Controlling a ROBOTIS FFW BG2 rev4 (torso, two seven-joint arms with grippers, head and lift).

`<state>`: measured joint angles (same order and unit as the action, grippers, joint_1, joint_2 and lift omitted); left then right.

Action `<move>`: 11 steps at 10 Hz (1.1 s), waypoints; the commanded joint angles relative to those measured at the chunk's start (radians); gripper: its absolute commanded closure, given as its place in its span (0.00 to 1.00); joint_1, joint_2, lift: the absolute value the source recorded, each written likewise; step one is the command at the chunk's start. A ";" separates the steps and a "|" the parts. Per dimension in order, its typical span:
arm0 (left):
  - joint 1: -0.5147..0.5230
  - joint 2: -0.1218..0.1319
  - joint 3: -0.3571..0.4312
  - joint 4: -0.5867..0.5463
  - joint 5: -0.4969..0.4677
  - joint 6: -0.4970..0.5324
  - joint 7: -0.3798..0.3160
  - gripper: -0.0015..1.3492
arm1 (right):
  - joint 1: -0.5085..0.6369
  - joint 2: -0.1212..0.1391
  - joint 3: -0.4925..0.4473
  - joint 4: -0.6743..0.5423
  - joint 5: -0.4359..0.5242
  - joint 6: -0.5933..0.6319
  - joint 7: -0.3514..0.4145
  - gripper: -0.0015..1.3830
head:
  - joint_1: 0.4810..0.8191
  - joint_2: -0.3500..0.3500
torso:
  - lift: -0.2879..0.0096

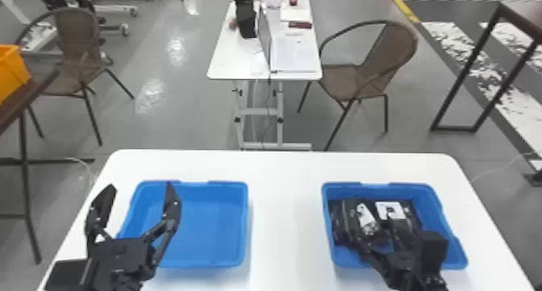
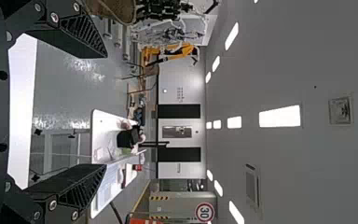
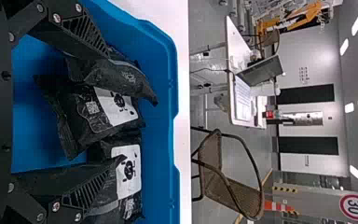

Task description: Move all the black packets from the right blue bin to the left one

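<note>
White tabletop (image 1: 284, 213) in the head view bears the right blue bin (image 1: 449, 233), black packets (image 1: 389, 209) inside it and the right gripper (image 1: 369, 213) over them; left of that bin sit the left blue bin (image 1: 209, 225) and, by its outer side, the left gripper (image 1: 140, 184). Left wrist view: the left gripper (image 2: 106, 110) stands wide open. Right wrist view: the right gripper's fingers are spread over packets within the right bin.
</note>
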<state>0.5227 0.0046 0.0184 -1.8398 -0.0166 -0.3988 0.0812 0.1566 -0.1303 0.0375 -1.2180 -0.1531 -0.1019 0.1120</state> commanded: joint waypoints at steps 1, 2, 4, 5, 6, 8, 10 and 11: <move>-0.001 -0.007 0.000 0.001 0.000 -0.002 0.000 0.15 | -0.049 0.003 0.002 0.049 0.024 0.022 0.014 0.14 | 0.63 0.50 | 0.97; -0.001 -0.007 0.000 0.002 0.000 -0.002 0.000 0.15 | -0.069 0.008 0.002 0.072 0.027 0.027 0.026 0.14 | 0.63 0.50 | 0.97; -0.001 -0.007 0.002 0.004 0.000 -0.005 -0.001 0.15 | -0.084 0.014 0.004 0.081 0.044 0.057 0.041 0.14 | 0.63 0.51 | 0.97; -0.001 -0.007 0.002 0.005 0.001 -0.005 -0.001 0.15 | -0.098 0.015 0.004 0.097 0.046 0.067 0.063 0.14 | 0.63 0.52 | 0.97; -0.001 -0.007 0.003 0.005 0.006 -0.002 -0.003 0.15 | -0.115 0.015 0.006 0.112 0.055 0.077 0.098 0.14 | 0.63 0.53 | 0.97; -0.003 -0.007 0.003 0.005 0.006 0.003 -0.006 0.15 | -0.135 0.015 0.018 0.123 0.066 0.093 0.121 0.17 | 0.63 0.55 | 0.97; -0.004 -0.007 0.005 0.007 0.007 0.003 -0.008 0.15 | -0.158 0.014 0.018 0.118 0.067 0.191 0.156 0.72 | 0.63 0.57 | 0.97; -0.004 -0.007 0.005 0.008 0.006 -0.002 -0.008 0.15 | -0.144 0.021 0.016 0.084 0.063 0.218 0.129 0.88 | 0.63 0.57 | 0.97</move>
<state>0.5182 0.0046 0.0230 -1.8325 -0.0103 -0.3982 0.0736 0.0068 -0.1120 0.0550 -1.1178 -0.0875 0.0977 0.2414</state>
